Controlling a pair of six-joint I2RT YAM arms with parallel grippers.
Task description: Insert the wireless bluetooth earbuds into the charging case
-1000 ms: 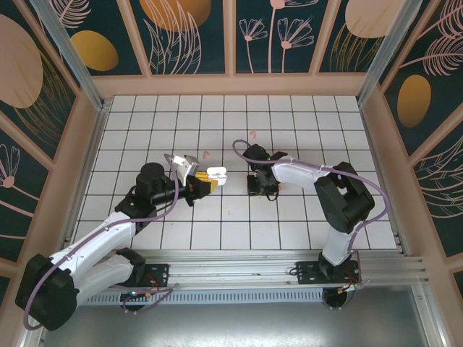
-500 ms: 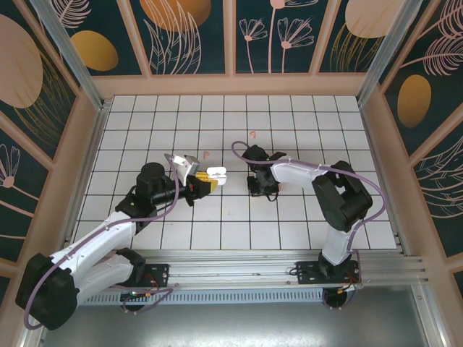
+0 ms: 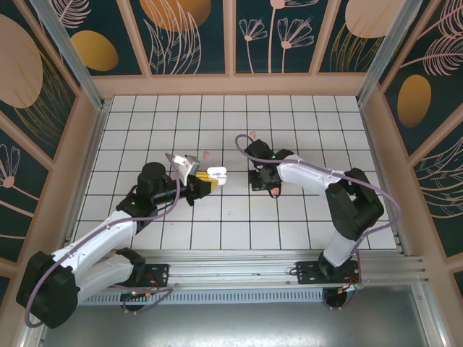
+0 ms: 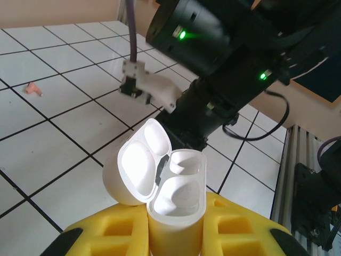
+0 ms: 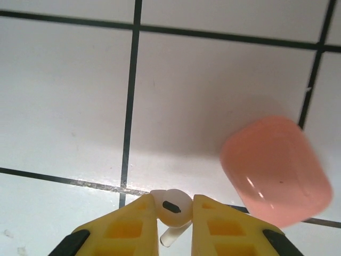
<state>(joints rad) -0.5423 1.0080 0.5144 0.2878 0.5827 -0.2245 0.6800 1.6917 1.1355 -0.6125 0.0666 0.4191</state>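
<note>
Left gripper (image 4: 176, 226) held clamped on white case (image 4: 160, 178), lid hinged open, right gripper (image 5: 174, 204) pinched white earbud (image 5: 171, 209) over tiled table (image 5: 64, 106), pink case (image 5: 276, 169) near, apart.

The open charging case (image 4: 162, 184) sits in the left pincer (image 4: 176, 234). A closed case (image 5: 275, 170) lies on the tabletop (image 5: 64, 80), just beside the earbud (image 5: 169, 204) in the right pincer (image 5: 174, 214).

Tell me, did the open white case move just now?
No. The white case, held in the left gripper, sits in the same place below and right of the pink earbud as before.
</note>
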